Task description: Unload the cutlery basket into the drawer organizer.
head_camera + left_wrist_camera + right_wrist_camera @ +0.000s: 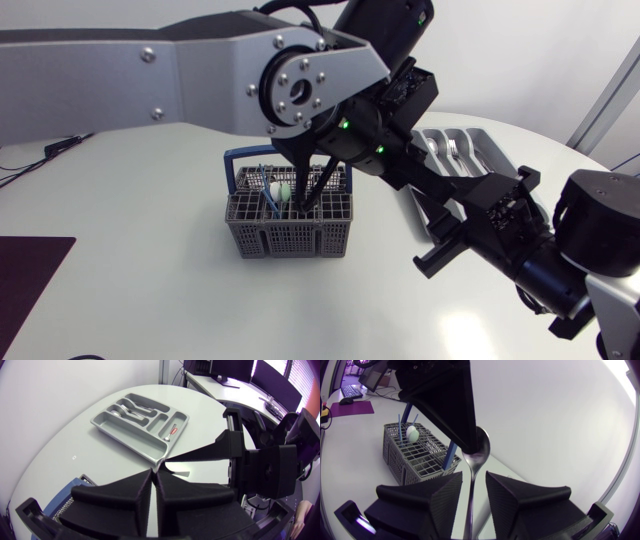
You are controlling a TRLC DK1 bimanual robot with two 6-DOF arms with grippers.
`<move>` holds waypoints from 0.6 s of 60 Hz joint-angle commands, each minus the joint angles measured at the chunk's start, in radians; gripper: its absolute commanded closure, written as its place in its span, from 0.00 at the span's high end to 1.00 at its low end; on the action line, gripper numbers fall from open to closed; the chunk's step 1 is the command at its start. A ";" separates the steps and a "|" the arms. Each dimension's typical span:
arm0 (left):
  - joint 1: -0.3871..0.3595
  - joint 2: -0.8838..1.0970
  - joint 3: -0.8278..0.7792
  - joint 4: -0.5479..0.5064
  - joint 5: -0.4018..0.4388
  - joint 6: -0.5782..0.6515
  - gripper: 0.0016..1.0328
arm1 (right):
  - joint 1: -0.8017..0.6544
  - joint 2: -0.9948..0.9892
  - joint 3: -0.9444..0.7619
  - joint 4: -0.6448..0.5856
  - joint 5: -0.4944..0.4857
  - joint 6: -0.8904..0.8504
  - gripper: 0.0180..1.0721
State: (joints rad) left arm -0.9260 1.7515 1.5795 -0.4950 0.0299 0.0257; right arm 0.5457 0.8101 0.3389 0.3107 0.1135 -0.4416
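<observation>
Spoon (476,451) between right gripper (473,480) fingers

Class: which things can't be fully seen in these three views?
Right wrist view: shiny metal spoon, handle end cut off at edge.
Head view: grey mesh cutlery basket, some contents behind left arm.
Head view: grey plastic drawer organizer, near end behind both arms.

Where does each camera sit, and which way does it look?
Head view: above the table, looking down on the basket and organizer; left arm and right arm show.
Left wrist view: on the left arm, facing the organizer; left gripper shows.
Right wrist view: on the right arm, facing the basket; right gripper shows, open around the spoon.
Shared: each wrist view catches the other arm's gripper; head and left wrist see the organizer.
</observation>
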 commanded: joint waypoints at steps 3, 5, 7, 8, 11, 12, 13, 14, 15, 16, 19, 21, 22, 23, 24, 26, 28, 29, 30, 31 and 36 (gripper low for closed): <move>0.006 0.011 0.022 0.018 0.011 -0.018 0.09 | 0.016 -0.003 0.003 -0.004 0.015 0.000 0.29; 0.006 0.011 0.020 0.019 0.011 -0.018 0.09 | 0.020 -0.003 0.003 -0.005 0.020 0.000 0.28; 0.006 0.009 0.020 0.021 0.011 -0.018 0.09 | 0.025 -0.003 0.003 -0.005 0.023 0.000 0.26; 0.006 0.009 0.019 0.021 0.011 -0.018 0.09 | 0.028 -0.002 0.003 -0.007 0.026 0.000 0.26; 0.006 0.008 0.017 0.022 0.011 -0.018 0.09 | 0.030 -0.003 0.002 -0.012 0.031 0.000 0.26; 0.006 0.006 0.017 0.022 0.011 -0.017 0.09 | 0.030 -0.003 0.002 -0.013 0.032 0.000 0.24; 0.006 0.006 0.017 0.024 0.011 -0.017 0.09 | 0.030 -0.003 0.002 -0.013 0.034 0.000 0.23; 0.006 0.005 0.016 0.024 0.011 -0.017 0.09 | 0.030 -0.003 0.003 -0.016 0.034 0.000 0.23; 0.006 0.005 0.016 0.024 0.011 -0.017 0.09 | 0.030 -0.003 0.002 -0.018 0.035 0.000 0.23; 0.006 0.003 0.014 0.026 0.011 -0.017 0.09 | 0.030 -0.003 0.002 -0.019 0.035 0.000 0.23; 0.004 0.000 0.011 0.029 0.011 -0.015 0.09 | 0.030 -0.003 0.000 -0.021 0.037 0.000 0.23; 0.004 0.000 0.011 0.030 0.011 -0.015 0.09 | 0.030 -0.003 -0.001 -0.022 0.038 0.000 0.20; 0.004 0.000 0.010 0.030 0.011 -0.015 0.09 | 0.030 -0.003 -0.001 -0.022 0.040 0.000 0.18; 0.004 -0.001 0.010 0.030 0.011 -0.015 0.09 | 0.030 -0.003 -0.001 -0.022 0.041 0.000 0.18; 0.004 -0.001 0.010 0.030 0.011 -0.015 0.09 | 0.030 -0.003 -0.001 -0.024 0.041 0.000 0.16; 0.004 -0.001 0.008 0.032 0.011 -0.015 0.09 | 0.030 -0.003 -0.001 -0.024 0.046 0.000 0.13; 0.004 -0.001 0.008 0.032 0.011 -0.015 0.09 | 0.030 -0.003 -0.001 -0.024 0.049 0.000 0.09; 0.004 -0.001 0.007 0.032 0.011 -0.015 0.09 | 0.030 -0.003 -0.001 -0.024 0.051 0.000 0.07; 0.004 -0.003 0.007 0.032 0.011 -0.015 0.09 | 0.030 -0.003 -0.001 -0.024 0.051 0.000 0.05; 0.003 -0.003 0.005 0.033 0.011 -0.015 0.09 | 0.030 -0.003 -0.001 -0.024 0.052 0.000 0.05; 0.001 -0.004 0.002 0.035 0.011 -0.015 0.09 | 0.030 0.001 0.002 -0.035 0.052 0.000 0.05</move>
State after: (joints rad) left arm -0.9260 1.7515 1.5795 -0.4797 0.0296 0.0257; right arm 0.5678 0.8101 0.3389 0.2939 0.1619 -0.4412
